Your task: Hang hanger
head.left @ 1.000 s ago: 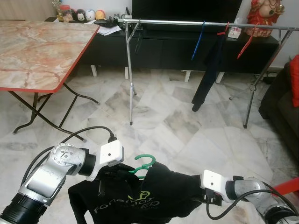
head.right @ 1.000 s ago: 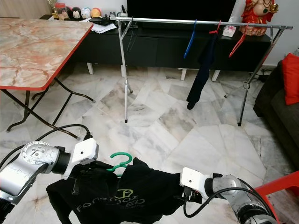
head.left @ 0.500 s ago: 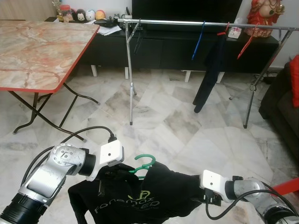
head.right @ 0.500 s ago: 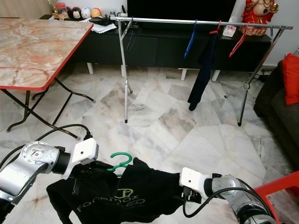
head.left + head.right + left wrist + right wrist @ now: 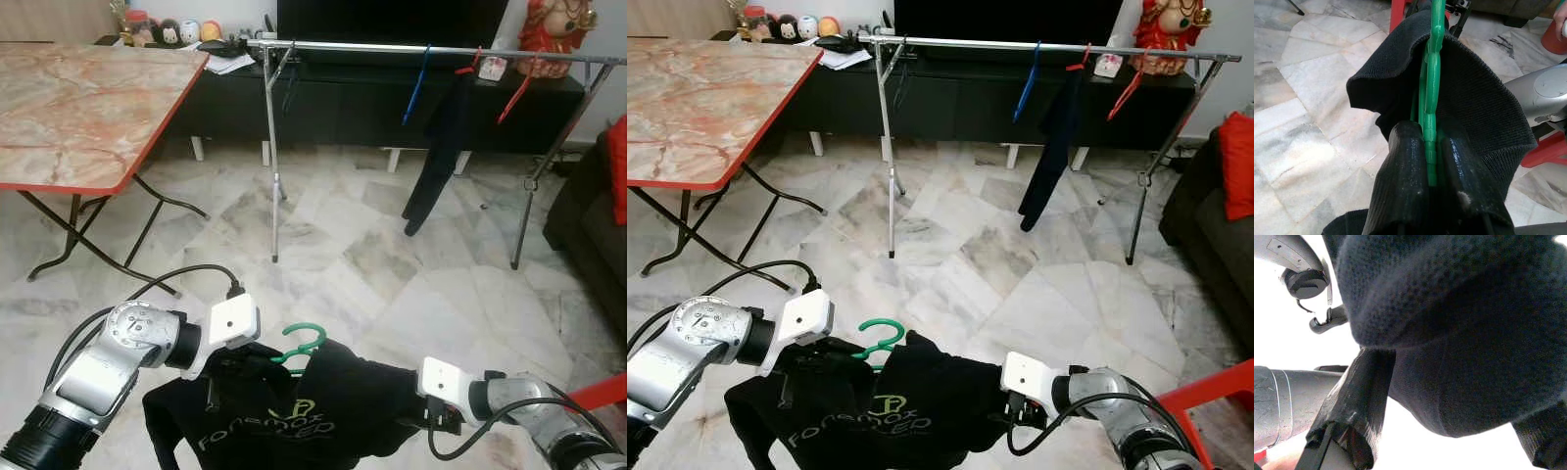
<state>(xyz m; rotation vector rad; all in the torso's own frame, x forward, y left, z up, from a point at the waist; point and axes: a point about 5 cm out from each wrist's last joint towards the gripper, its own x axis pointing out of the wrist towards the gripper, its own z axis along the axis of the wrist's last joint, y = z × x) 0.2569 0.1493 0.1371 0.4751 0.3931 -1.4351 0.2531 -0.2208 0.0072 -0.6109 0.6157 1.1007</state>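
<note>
Nearest the cam, the L arm carries a black shirt [image 5: 294, 416] on a green hanger [image 5: 299, 348] low in front of the robot, above the marble floor [image 5: 333, 255]. L gripper [image 5: 1431, 147] has its two black fingers [image 5: 1403, 161] pressed tight on the green hanger's neck, w/ shirt fabric bunched around them; the hook sticks up free just right of the L wrist. R gripper [image 5: 1449, 396] is at the shirt's right edge: dark knit cloth sits between its fingers [image 5: 1359, 396], but they are wide open, not pinched on the shirt, and the tips are buried in fabric. Shirt hangs between the two arms, yellow-green logo facing up. At the far right edge, a red object [image 5: 1200, 397] is near the R arm. Further out, left: folding table [image 5: 78, 108] w/ marble-pattern top and red rim. Mid-room: metal clothes rack [image 5: 431, 49], rail running across, well apart from the hanger. On the rail: a dark garment [image 5: 439, 147], a blue hanger [image 5: 416, 83], a red hanger [image 5: 514, 93]. Behind the rack, a black TV cabinet [image 5: 343, 98] w/ small figurines [image 5: 181, 29] at its left end and a red statue [image 5: 549, 29] at its right.
</note>
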